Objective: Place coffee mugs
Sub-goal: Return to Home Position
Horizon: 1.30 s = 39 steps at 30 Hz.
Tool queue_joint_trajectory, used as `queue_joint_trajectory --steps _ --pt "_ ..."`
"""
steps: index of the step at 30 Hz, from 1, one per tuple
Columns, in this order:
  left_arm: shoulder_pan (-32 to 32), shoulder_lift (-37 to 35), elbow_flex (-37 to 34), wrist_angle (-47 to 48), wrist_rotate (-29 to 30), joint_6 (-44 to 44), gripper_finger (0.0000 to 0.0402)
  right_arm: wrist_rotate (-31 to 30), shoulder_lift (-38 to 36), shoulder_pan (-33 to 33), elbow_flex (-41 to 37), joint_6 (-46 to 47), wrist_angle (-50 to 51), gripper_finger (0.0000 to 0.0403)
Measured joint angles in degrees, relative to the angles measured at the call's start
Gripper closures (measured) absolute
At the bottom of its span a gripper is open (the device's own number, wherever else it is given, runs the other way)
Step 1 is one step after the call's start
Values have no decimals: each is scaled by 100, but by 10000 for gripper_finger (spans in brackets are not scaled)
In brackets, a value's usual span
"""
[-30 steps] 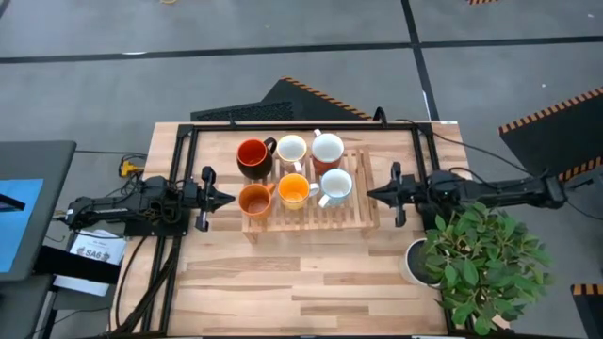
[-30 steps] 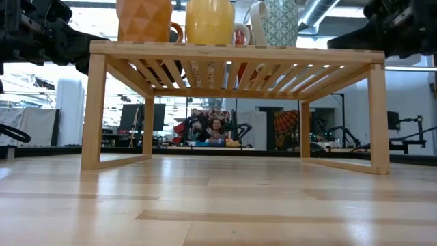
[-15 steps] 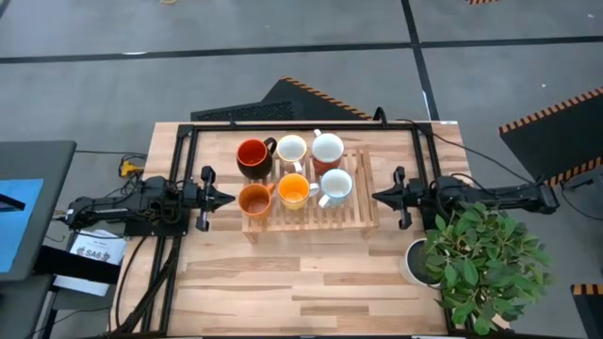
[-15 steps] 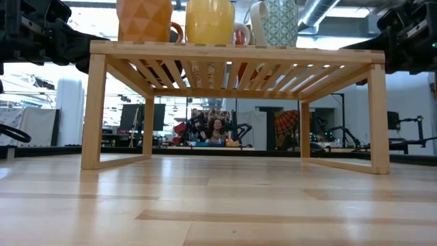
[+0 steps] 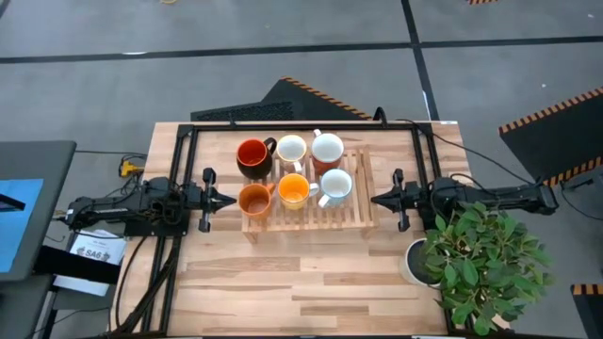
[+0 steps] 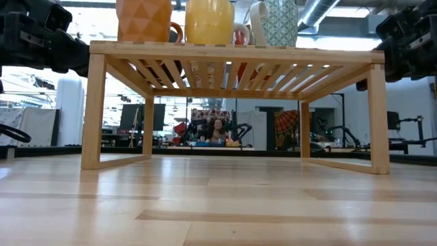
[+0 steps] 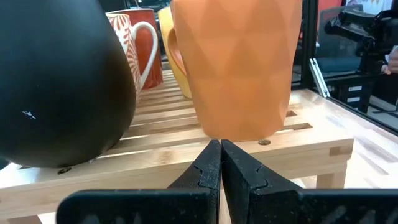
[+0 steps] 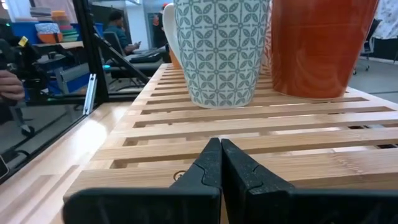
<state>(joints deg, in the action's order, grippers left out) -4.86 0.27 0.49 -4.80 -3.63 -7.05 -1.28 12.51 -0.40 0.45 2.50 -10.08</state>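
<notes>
I see six coffee mugs (image 5: 293,190) on the wooden shelf (image 5: 354,216) mid-frame, left gripper (image 5: 227,199) and right gripper (image 5: 375,200) flanking it, both pinched together.

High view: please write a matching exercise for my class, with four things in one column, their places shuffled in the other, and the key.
Near means the low camera's side.

1 dark mug
2 patterned mug
3 left gripper
4 right gripper

A shut, just right of the rack
B rack's near row, right end
C rack's far row, left end
D shut, just left of the rack

Pairs: 1-C, 2-B, 3-D, 4-A
</notes>
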Motion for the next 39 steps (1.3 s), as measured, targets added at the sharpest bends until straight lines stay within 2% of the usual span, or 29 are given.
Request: queue_joint_trajectory --steps 7,15,23,39 --pt "0 2 0 286 -1 -2 401 9 2 -2 -4 -137 71 382" --pt "0 9 0 256 38 -63 402 -4 4 -2 -4 -155 95 381" --pt "0 9 0 278 143 87 402 -15 9 -9 -9 -150 101 361" --pt "0 9 0 278 150 105 401 -17 11 -9 -11 -146 69 360"
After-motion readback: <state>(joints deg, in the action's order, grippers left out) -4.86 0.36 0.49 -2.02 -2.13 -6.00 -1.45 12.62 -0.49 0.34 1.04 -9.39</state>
